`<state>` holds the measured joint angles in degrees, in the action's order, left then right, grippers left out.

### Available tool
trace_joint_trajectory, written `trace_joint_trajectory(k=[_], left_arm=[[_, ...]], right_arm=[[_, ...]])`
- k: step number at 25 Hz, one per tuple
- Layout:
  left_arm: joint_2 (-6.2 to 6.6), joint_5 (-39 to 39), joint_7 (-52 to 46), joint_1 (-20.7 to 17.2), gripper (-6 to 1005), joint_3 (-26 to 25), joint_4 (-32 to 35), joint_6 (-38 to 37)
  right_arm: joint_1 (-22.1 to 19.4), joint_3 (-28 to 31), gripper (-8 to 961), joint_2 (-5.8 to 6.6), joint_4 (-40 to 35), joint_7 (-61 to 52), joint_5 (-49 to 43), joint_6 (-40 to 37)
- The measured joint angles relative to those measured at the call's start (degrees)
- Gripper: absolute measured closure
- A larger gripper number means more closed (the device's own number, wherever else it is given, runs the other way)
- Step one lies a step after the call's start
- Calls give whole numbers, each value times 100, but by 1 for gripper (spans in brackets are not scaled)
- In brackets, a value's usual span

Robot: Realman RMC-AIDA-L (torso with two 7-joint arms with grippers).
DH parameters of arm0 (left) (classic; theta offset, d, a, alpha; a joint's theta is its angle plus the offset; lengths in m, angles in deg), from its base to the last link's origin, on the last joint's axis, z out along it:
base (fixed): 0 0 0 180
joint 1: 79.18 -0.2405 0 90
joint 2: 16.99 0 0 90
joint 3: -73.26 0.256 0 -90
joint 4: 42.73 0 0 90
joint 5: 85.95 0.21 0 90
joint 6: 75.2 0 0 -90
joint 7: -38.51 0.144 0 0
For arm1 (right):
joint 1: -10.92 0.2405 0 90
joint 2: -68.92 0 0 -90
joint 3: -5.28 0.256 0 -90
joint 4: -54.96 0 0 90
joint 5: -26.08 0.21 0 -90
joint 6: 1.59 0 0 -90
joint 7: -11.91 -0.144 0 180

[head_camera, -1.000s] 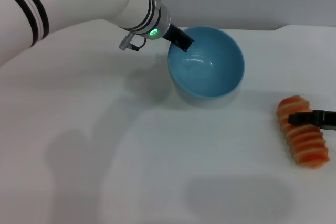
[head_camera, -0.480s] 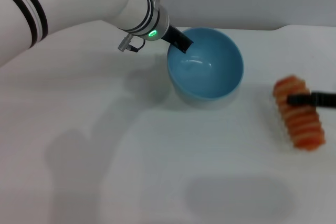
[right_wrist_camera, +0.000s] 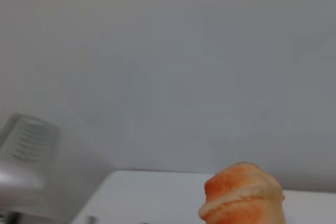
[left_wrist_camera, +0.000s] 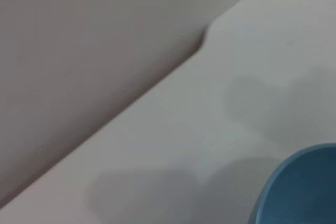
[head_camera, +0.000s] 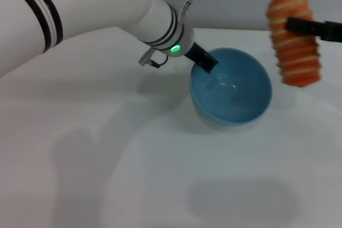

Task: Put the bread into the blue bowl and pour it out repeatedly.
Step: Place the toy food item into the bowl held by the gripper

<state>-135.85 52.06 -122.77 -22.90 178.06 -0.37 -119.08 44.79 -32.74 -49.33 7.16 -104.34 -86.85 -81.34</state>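
No readable text, label, brand or number shows on anything.

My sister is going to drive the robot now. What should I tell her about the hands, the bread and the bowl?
Right gripper: shut on the bread, holding it in the air, to the right of the blue bowl and higher than its rim.
Left gripper: gripping the bowl's rim on the far left side. The bowl sits on the white table and has nothing in it.
Done: the bread is picked up and the bowl is held.
Left: bring the bread over the bowl and drop it in, then tip the bowl with the left arm to pour it out, and do it again.
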Motion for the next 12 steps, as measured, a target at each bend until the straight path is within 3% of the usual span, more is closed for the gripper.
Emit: trace_joint_trajectory(k=[8, 12], left_arm=[[4, -246, 0, 27, 1001, 98, 85, 22], [5, -255, 1, 6, 1001, 100, 75, 41]], right_arm=[[438, -800, 658, -17, 1251, 490, 270, 787], [502, -996, 686, -40, 1438, 562, 275, 1049]])
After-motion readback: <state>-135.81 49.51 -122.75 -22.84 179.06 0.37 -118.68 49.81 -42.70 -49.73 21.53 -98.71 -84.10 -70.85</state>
